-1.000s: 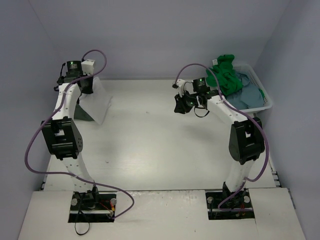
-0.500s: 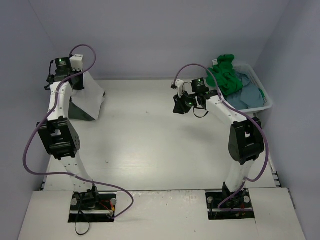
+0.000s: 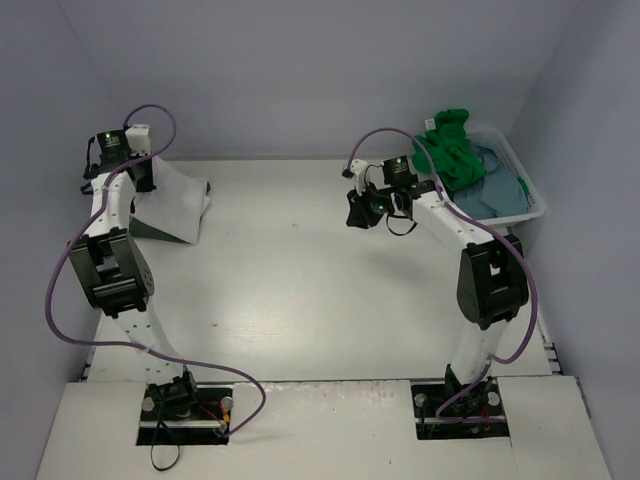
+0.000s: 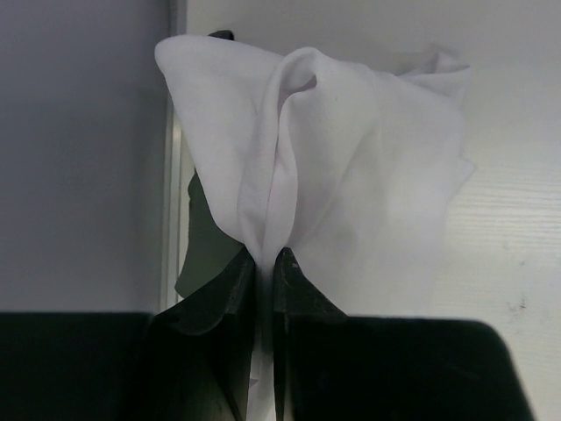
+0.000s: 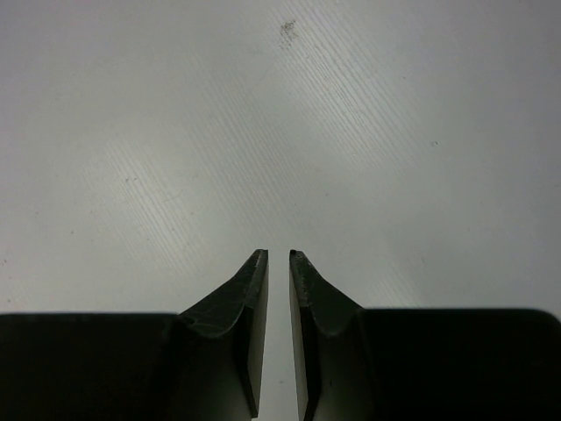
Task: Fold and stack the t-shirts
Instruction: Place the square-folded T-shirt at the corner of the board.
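Observation:
My left gripper (image 4: 267,254) is shut on a bunched fold of the white t-shirt (image 4: 351,175), which hangs from it like a tent at the table's far left (image 3: 180,200). A dark grey t-shirt (image 3: 150,228) lies under it, with its edge showing beside the left finger (image 4: 206,246). The left gripper (image 3: 145,172) is raised near the left wall. My right gripper (image 3: 358,212) hovers over bare table right of centre, its jaws (image 5: 279,254) a narrow gap apart with nothing between them. A bright green t-shirt (image 3: 450,150) and a blue-grey t-shirt (image 3: 495,190) are piled in the basket.
The white slotted basket (image 3: 538,208) stands at the far right against the wall. Grey walls close in the left, back and right sides. The table (image 3: 300,290) is white between the two arms.
The left arm has swung left toward the wall, carrying the white t-shirt with it over the dark grey one. The right arm has barely moved.

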Tool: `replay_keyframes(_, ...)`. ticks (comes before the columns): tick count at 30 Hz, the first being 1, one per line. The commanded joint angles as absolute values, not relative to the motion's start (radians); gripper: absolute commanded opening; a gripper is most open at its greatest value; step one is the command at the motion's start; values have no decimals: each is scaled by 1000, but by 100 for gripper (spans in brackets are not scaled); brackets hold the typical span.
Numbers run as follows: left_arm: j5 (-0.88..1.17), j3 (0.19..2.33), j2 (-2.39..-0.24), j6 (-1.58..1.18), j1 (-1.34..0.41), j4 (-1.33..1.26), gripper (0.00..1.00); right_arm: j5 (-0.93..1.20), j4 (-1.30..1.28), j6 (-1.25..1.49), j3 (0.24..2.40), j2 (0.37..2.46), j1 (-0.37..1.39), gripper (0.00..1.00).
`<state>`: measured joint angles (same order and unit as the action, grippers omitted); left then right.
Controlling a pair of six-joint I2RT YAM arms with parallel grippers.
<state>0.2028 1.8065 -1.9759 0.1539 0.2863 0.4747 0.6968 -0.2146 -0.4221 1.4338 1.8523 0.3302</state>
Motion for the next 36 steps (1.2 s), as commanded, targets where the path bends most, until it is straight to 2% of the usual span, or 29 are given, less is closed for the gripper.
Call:
replay_keyframes(1,164,1819,-1956,176,301,356,0,718,-210,-430,1445,1836,339,13)
replay_keyframes(13,29,1858,-2101,203,302,270,0,735,-216,-423,1442,1839,339,13)
replay_keyframes(14,19,1864,-2120,201,302,267,2,736,-218,-423,1442,1839,337,13)
replay_keyframes(18,-77,1885,-2160,199,298,250,19,739,-218,-423,1442,1842,337,13)
replay_keyframes(19,-96,1887,-2166,201,295,242,26,741,-218,-425,1442,1844,337,13)
replay_keyframes(23,-204,1867,-2163,224,279,198,39,750,-221,-425,1443,1848,341,13)
replay_keyframes(33,-261,1904,-2092,232,262,225,42,742,-225,-423,1445,1838,348,13)
replay_keyframes(36,-224,1936,-1978,206,250,279,42,695,-221,-431,1456,1813,344,16)
